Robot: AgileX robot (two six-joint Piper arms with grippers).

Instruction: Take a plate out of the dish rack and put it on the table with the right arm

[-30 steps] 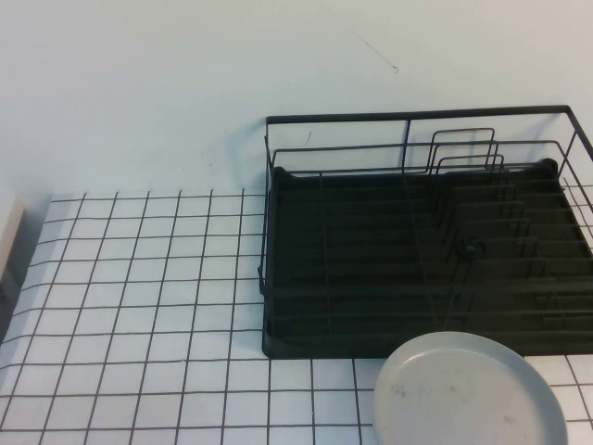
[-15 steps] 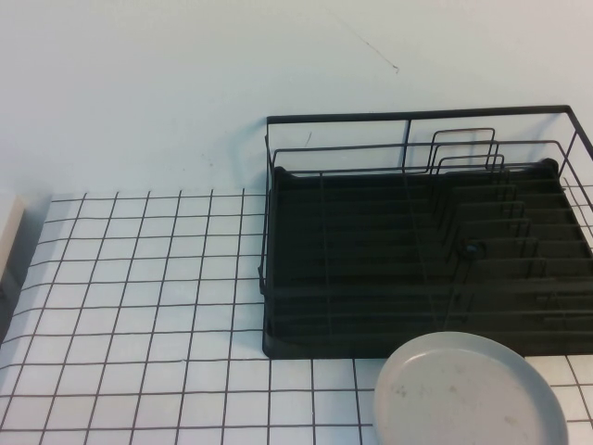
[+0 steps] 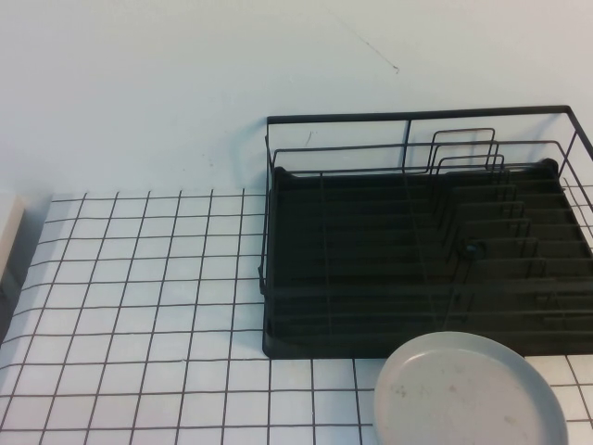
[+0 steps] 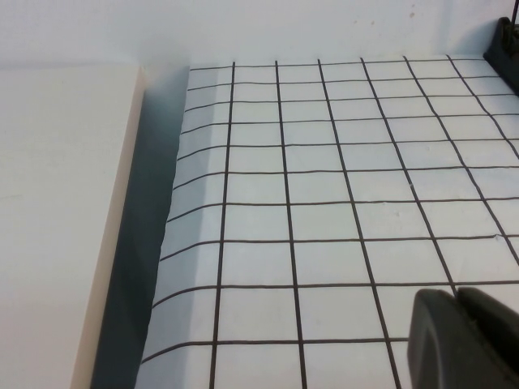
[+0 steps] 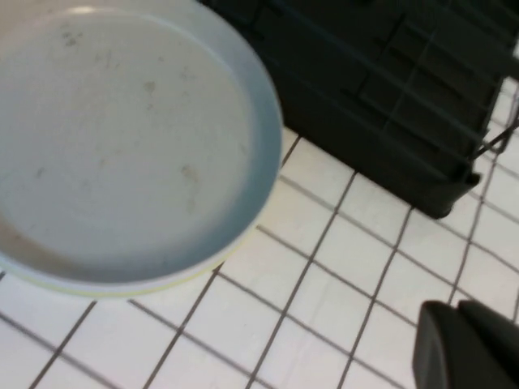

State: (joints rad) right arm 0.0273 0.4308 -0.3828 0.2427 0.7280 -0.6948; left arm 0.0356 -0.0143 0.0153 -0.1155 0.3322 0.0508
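Observation:
The pale grey-white plate [image 3: 468,391] lies flat on the gridded table [image 3: 139,278], just in front of the black dish rack [image 3: 426,250]. The rack holds no dishes. In the right wrist view the plate [image 5: 122,138] lies on the grid beside the rack's corner [image 5: 405,97]. My right gripper [image 5: 454,312] is shut and empty, above the table, apart from the plate. My left gripper [image 4: 454,298] is shut and empty over bare grid squares. Neither gripper shows in the high view.
A cream-white block [image 4: 57,219] stands off the table's left edge, also at the left edge of the high view [image 3: 7,236]. A dark gap [image 4: 134,267] runs between it and the grid sheet. A pale wall rises behind the rack.

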